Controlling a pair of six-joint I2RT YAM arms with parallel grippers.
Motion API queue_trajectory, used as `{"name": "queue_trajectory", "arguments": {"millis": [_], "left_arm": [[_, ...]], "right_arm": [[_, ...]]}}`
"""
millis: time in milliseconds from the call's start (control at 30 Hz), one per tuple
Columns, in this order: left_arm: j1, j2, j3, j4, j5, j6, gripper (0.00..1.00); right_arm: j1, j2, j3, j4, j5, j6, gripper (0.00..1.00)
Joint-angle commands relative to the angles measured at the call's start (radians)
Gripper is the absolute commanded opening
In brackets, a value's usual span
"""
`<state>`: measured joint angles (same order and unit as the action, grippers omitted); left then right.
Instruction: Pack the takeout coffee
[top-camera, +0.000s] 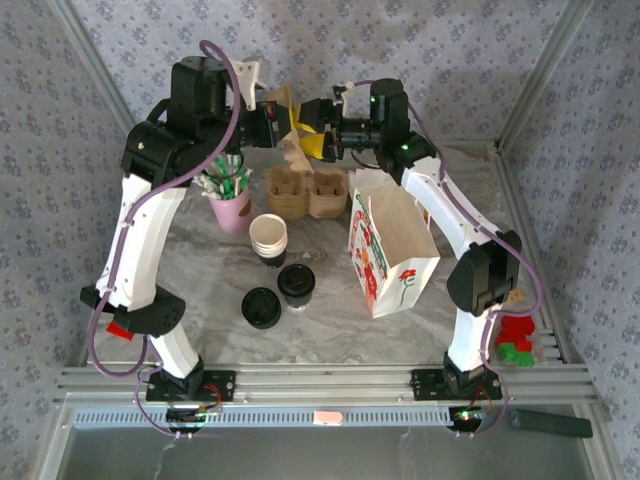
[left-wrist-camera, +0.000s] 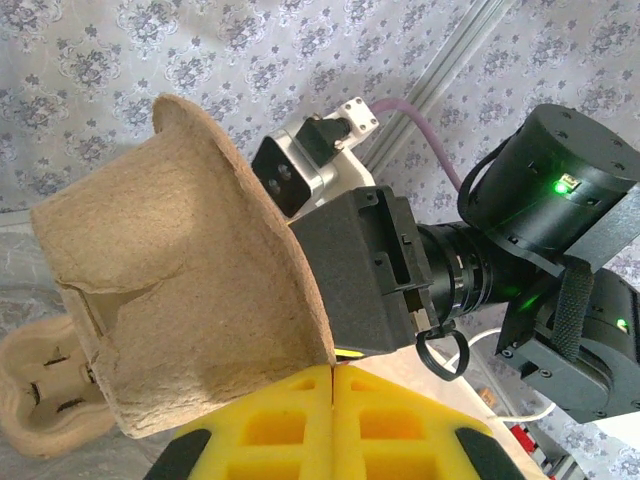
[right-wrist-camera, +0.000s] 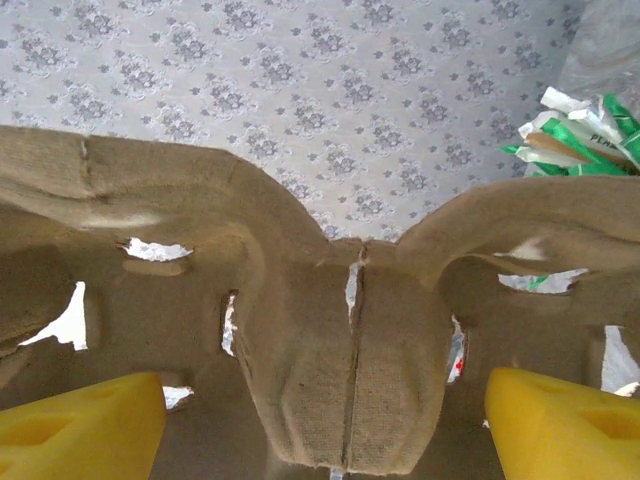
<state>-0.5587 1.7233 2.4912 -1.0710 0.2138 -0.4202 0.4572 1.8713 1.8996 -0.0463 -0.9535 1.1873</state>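
On your far left stands the pink cup (top-camera: 231, 208) of sachets. Nearer you lie the loose black lid (top-camera: 261, 308) and the stack of paper cups (top-camera: 268, 238). None of that is your cargo.

Above them, your left gripper (left-wrist-camera: 332, 395) has its yellow fingers pressed together on the rim of a pulp cup carrier (left-wrist-camera: 180, 290), holding it in the air over the far middle of the table (top-camera: 200, 300).

The takeout coffee (top-camera: 297, 283) sits lidded on the table near the centre. It is just beside the loose lid and well apart from both grippers. Behind it, more pulp carriers (top-camera: 305, 192) rest on the table.

Your right gripper (right-wrist-camera: 325, 425) faces the raised carrier with its fingers spread wide and the carrier's middle ridge between them. You cannot tell whether they touch it. Further right, the paper bag (top-camera: 392, 250) stands upright.

By my reading you are early on. A carrier looks to be getting readied, and the coffee has yet to go into a carrier or the bag.
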Motion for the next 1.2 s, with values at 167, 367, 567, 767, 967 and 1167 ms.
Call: {"name": "queue_trajectory", "arguments": {"millis": [167,367,567,767,967,1167], "left_arm": [[-0.016,0.019,0.043,0.031,0.022,-0.015,0.00],[-0.017,0.030,0.048,0.032,0.027,-0.014,0.00],[-0.019,0.035,0.048,0.034,0.027,-0.014,0.00],[-0.020,0.036,0.045,0.028,0.025,-0.009,0.00],[-0.021,0.035,0.042,0.026,0.024,-0.009,0.00],[-0.020,0.033,0.037,0.019,0.020,-0.009,0.00]], "right_arm": [[0.009,0.039,-0.001,0.107,-0.093,0.079,0.85],[0.010,0.052,0.007,0.120,-0.097,0.106,0.83],[0.009,0.057,0.007,0.116,-0.109,0.110,0.73],[0.006,0.055,0.009,0.125,-0.113,0.115,0.62],[0.005,0.051,0.004,0.126,-0.111,0.117,0.56],[-0.001,0.040,-0.007,0.131,-0.103,0.121,0.49]]}}
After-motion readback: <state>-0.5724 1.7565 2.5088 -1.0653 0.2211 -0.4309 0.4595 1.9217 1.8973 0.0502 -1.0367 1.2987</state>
